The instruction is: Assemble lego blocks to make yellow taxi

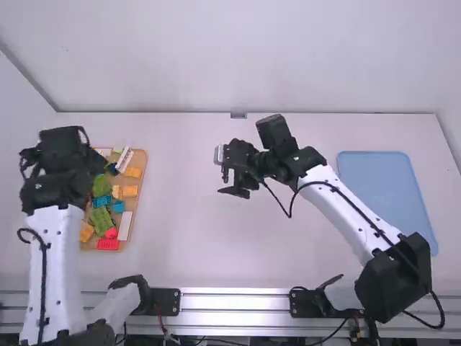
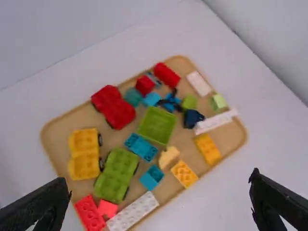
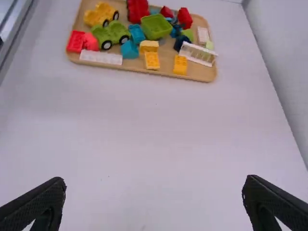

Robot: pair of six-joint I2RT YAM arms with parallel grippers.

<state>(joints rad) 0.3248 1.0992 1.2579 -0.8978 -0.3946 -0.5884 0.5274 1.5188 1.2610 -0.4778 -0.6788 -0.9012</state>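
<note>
Over the block tray at the left, my left gripper [image 1: 97, 162] is held above the blocks; in the left wrist view the left gripper [image 2: 161, 195] is open, nothing between its fingers. My right gripper [image 1: 225, 181] hangs over the middle of the table; the right wrist view shows the right gripper [image 3: 155, 195] open too. The wooden tray [image 2: 55, 122] holds a yellow wheeled base [image 2: 84, 154], a pale yellow piece [image 2: 168, 156], yellow-orange bricks [image 2: 184, 174] and a green wheeled base [image 2: 115, 174]. The left arm hides part of the tray in the high view.
Red pieces [image 2: 114, 107], a green open box [image 2: 157, 125], blue bricks [image 2: 141, 147] and a long white brick [image 2: 133, 211] share the tray. A white railed piece [image 3: 198, 54] overlaps its edge. A blue mat [image 1: 382, 191] lies on the right, beyond the right arm.
</note>
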